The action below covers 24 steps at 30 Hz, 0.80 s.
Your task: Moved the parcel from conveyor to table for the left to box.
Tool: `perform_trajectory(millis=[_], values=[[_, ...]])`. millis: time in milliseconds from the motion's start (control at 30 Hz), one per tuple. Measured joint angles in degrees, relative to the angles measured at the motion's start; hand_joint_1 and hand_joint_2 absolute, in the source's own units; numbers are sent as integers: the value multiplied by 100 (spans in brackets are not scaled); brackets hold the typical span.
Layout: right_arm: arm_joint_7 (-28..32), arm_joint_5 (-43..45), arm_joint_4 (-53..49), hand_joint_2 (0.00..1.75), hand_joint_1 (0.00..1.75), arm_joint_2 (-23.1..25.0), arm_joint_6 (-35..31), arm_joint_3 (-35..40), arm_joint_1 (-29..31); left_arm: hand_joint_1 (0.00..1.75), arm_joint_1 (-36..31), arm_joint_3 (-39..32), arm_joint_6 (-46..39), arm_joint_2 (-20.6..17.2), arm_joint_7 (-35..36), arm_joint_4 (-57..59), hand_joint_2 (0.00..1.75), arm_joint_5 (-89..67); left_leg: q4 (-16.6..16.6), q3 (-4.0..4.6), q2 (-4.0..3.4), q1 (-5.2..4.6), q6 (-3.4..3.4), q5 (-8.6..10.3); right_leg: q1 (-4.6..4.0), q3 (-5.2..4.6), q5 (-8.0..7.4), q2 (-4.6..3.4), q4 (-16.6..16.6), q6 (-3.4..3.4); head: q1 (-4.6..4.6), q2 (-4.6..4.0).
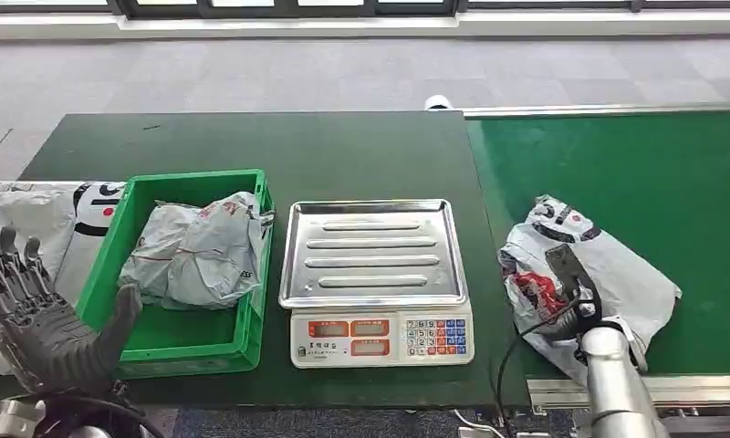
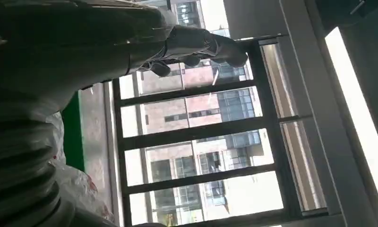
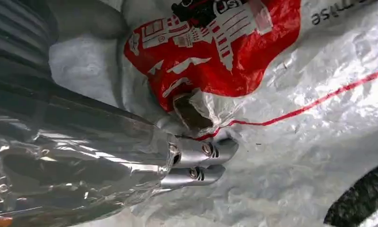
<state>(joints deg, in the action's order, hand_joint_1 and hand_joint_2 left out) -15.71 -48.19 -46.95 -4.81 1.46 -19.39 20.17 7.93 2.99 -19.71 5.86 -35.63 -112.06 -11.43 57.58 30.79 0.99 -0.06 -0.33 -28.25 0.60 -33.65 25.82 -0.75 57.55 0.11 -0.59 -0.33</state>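
Nearest the camera in the head view, the left hand (image 1: 42,315) is raised palm-up at the near left corner, fingers spread apart and holding nothing; it looks parked in wait beside the green crate (image 1: 217,339), ready for its share of the boxing. Its wrist view looks past the thumb and fingers toward windows, with nothing between them. The right hand (image 1: 571,306) is down on the parcel (image 1: 617,274), a crumpled white plastic mailer with red and black print, which lies on the bright green conveyor (image 1: 653,164) at the right, near its front edge. In the right wrist view the fingertips (image 3: 215,151) press into the wrinkled film just beside the red patch, but the fingers lie fairly straight on the bag, so I cannot tell whether they have closed on it or only rest there. The parcel is not yet on the dark green table (image 1: 343,151), so the move is barely begun. A scale (image 1: 375,274) with a steel tray sits on the table between conveyor and crate, likely the drop spot. The crate already holds a grey parcel (image 1: 197,251), and another bag (image 1: 33,214) lies on the table left of it.
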Motion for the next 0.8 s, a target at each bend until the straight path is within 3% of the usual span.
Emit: perform_trajectory(millis=[633,800], values=[[-284,-497,-225,175,175,37,70,164,210,0,79,0,35,44,134,-72,175,-120,0,1,4,0,0,0,0,3,0,4,0,0,0,2],[-5,-745,-757,175,175,188,-344,164,84,0,157,-4,18,85,129,-135,175,-155,0,12,2,0,0,0,0,2,0,5,0,0,0,0]])
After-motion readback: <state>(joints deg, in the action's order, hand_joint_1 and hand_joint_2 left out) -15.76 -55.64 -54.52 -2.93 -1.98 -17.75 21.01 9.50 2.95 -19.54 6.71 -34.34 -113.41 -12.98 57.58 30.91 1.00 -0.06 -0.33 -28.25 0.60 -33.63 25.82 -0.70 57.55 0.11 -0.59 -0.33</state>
